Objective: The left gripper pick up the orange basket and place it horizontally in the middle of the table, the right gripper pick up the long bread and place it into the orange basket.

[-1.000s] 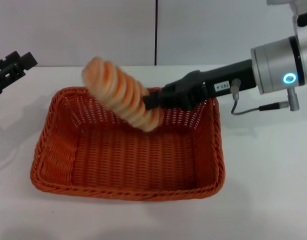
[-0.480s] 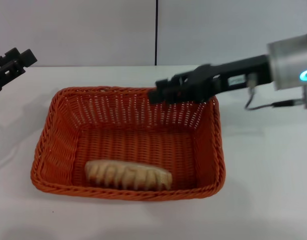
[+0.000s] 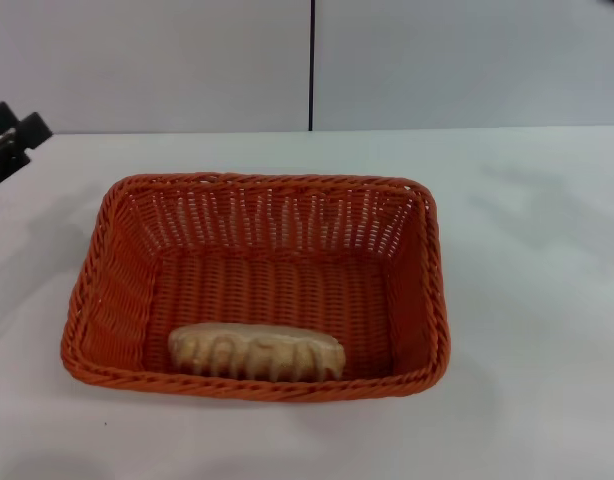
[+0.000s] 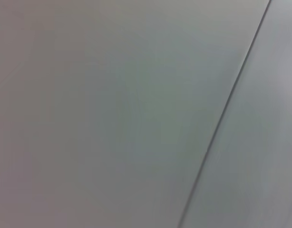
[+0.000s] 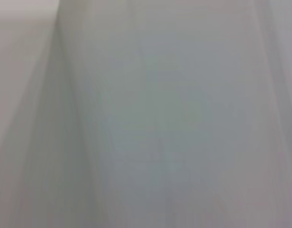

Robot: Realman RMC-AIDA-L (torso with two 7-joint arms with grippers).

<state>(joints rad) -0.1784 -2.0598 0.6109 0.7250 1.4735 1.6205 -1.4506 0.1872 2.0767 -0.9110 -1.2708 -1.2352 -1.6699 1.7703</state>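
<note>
The orange basket (image 3: pixel 257 285) sits lengthwise across the middle of the white table (image 3: pixel 527 300) in the head view. Inside it, against the near wall, lies the long bread (image 3: pixel 256 352), flat, with nothing touching it. Only the black tip of my left gripper (image 3: pixel 9 140) shows at the far left edge, well clear of the basket. My right gripper is out of view. Both wrist views hold only plain pale surfaces with a seam line.
A grey wall with a dark vertical seam (image 3: pixel 312 65) stands behind the table. Bare tabletop stretches to the right of the basket and in front of it.
The bread dropped from my right gripper into the basket and came to rest by the near wall. The right arm then withdrew to the right, out of the head view. The left gripper edged back.
</note>
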